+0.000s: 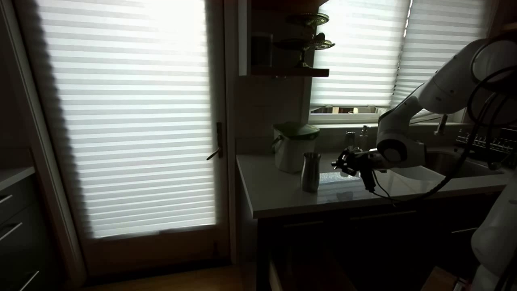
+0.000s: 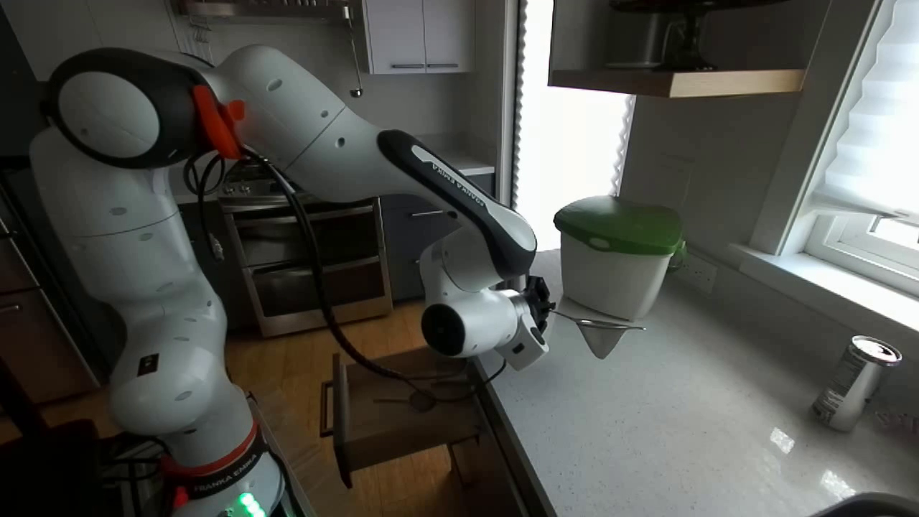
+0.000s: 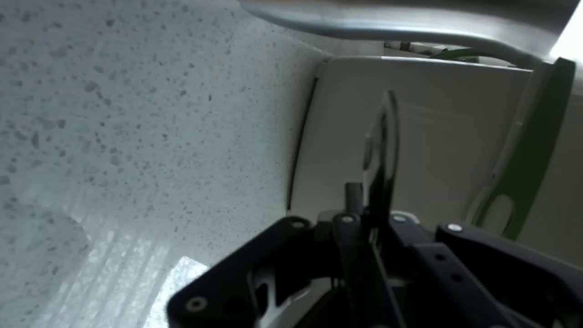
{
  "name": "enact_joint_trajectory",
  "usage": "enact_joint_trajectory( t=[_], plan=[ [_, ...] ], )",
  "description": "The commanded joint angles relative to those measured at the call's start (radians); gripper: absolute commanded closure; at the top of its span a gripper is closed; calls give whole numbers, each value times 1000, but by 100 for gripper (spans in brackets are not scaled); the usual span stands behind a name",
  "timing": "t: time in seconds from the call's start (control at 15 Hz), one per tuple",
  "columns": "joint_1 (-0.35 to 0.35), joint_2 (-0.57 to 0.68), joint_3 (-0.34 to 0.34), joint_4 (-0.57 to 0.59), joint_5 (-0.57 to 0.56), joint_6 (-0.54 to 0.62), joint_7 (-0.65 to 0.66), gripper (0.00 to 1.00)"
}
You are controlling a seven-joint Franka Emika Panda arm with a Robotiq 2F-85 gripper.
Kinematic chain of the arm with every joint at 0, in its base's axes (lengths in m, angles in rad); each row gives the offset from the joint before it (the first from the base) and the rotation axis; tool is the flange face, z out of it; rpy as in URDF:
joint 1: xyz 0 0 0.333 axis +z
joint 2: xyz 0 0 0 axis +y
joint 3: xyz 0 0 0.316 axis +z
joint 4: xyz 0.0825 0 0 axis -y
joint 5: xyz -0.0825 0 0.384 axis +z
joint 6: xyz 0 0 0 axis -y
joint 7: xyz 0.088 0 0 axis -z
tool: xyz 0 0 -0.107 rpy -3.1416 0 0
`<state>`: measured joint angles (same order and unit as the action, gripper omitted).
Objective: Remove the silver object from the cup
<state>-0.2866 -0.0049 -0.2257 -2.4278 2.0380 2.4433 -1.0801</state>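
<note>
My gripper was clamped on the strainer's handle, cone pointing down, well clear of the cup, which stood upright just beside the fingers. I judged the removal done; setting down called for moving off from the cup, lowering gently to the counter, releasing only once supported. The arm reached over, forearm sloping down, gripper nearly level.

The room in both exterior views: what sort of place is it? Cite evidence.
Most likely a kitchen: it has a double-oven range, wall cabinets, and a sink in the countertop.
</note>
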Motion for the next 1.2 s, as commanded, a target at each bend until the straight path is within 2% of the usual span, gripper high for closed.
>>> enact_joint_trajectory(
  t=[0.0,0.8,0.87,0.93,1.0,1.07,1.13],
  plan=[
    [28,52,0,12,70,25,-61,99],
    [88,119,0,10,55,46,-75,99],
    [91,119,0,10,50,50,-73,90],
    [93,119,0,10,47,55,-71,86],
    [95,119,0,10,42,60,-71,83],
    [97,119,0,10,39,64,-70,85],
    [99,117,1,9,36,68,-70,80]
  ],
)
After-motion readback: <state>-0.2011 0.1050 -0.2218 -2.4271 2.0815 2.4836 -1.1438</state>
